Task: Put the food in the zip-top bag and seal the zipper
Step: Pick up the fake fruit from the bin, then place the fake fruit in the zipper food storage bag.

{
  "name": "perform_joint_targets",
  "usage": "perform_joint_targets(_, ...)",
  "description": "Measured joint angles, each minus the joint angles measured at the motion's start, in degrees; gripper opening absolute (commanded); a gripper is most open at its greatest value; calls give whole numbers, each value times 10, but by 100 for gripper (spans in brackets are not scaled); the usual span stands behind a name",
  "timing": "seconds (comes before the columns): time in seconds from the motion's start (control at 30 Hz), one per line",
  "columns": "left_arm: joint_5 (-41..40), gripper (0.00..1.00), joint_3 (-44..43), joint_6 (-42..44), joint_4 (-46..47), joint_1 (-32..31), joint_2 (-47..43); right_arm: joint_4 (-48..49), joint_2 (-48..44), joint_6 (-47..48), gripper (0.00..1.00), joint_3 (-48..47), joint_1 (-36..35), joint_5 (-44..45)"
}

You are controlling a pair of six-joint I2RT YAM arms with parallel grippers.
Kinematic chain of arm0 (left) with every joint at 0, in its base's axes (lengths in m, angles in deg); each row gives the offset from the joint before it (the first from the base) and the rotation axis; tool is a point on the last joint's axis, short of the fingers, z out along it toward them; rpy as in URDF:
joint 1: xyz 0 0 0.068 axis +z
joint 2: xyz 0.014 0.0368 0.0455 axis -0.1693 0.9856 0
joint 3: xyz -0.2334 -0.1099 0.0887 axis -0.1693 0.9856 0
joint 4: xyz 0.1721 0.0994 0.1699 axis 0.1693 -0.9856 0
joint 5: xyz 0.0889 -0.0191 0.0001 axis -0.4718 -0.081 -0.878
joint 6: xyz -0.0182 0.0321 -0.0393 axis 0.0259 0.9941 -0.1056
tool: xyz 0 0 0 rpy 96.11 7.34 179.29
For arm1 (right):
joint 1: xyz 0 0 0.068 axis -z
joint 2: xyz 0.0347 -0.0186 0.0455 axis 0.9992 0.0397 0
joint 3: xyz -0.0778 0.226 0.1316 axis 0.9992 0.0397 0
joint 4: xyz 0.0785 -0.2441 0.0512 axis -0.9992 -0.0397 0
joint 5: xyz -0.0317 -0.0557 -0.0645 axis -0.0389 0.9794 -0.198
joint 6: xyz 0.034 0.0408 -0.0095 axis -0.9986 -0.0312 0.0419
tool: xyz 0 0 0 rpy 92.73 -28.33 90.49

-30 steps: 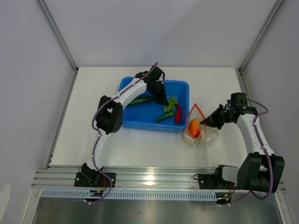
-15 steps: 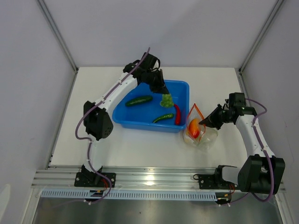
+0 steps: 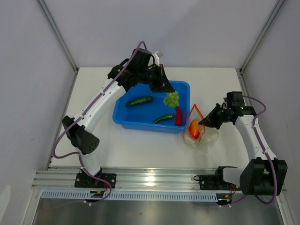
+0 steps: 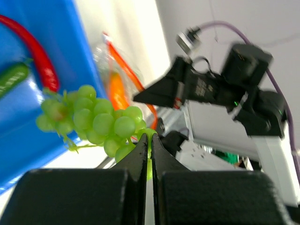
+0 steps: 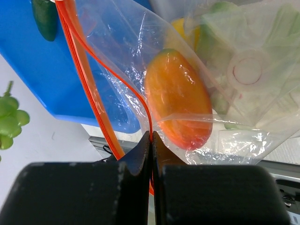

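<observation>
Top: left gripper [image 3: 167, 90], clamped on the grape bunch [image 3: 171, 99], hangs over the blue tub's [image 3: 136, 119] right end, zip-top bag [image 3: 206, 137] just right; swing it above the mouth. Left wrist: jaws pinch only the end grapes, so go slow. Right wrist: right gripper [image 5: 151, 138] is pinched tight on the zipper [image 5: 77, 61], orange fruit [image 5: 176, 103] inside; hold the mouth wide.

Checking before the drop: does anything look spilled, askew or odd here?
Nothing spilled or damaged. The grape bunch dangles from the left fingers by the grapes at one end alone, above the blue tub: a precarious-looking hold.

We see a clear, crinkly, glossy plastic zip-top bag [image 5: 117, 42], a smooth blue plastic tub [image 3: 140, 120], a matt white desk [image 3: 140, 150].
</observation>
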Motion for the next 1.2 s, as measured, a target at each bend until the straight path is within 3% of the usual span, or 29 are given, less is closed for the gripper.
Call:
perform_joint_targets(0.43, 29, 1, -1, -5, 4, -103, -14, -30, -52, 10, 0, -9, -6, 11)
perform_joint_targets(1.2, 71, 1, -19, -38, 12, -161, 72, -55, -124, -6, 0, -9, -6, -17)
